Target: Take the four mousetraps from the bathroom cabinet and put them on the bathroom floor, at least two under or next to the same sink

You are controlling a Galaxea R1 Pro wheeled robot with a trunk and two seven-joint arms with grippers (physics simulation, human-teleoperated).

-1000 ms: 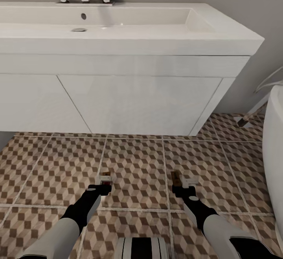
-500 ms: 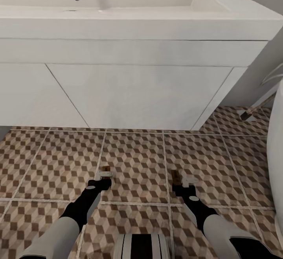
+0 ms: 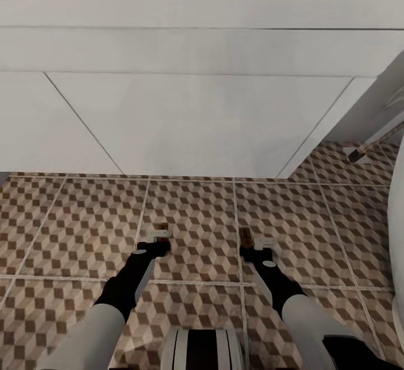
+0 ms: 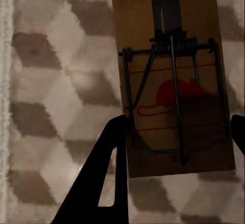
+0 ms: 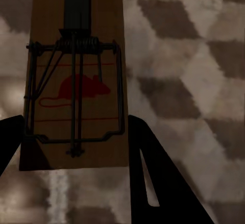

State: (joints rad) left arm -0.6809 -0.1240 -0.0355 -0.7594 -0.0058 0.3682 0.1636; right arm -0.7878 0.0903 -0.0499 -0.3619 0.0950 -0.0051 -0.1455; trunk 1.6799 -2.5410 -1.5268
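Both arms reach forward and low over the bathroom floor, in front of the white sink unit, so the step in hand looks like setting down two mousetraps beside the sink.

The left end effector grips a mousetrap between its dark fingers; the left wrist view shows the tan board with its wire spring and red mouse print held by its near end, one finger at each long edge, the far end sticking out over the cube-pattern tiles. The right end effector holds a second mousetrap the same way, its fingers pinching the board's near end. In the head view the left trap appears just ahead of its end effector near a grout line, and the right trap stands edge-on just inside its own.

Whether either board already touches the tiles cannot be told.

The next move likely calls for lowering each board until it lies flat on the tiles close to the sink unit's base, then spreading the fingers and lifting away without dragging the traps. A tilted release could flip a board or trip its spring.
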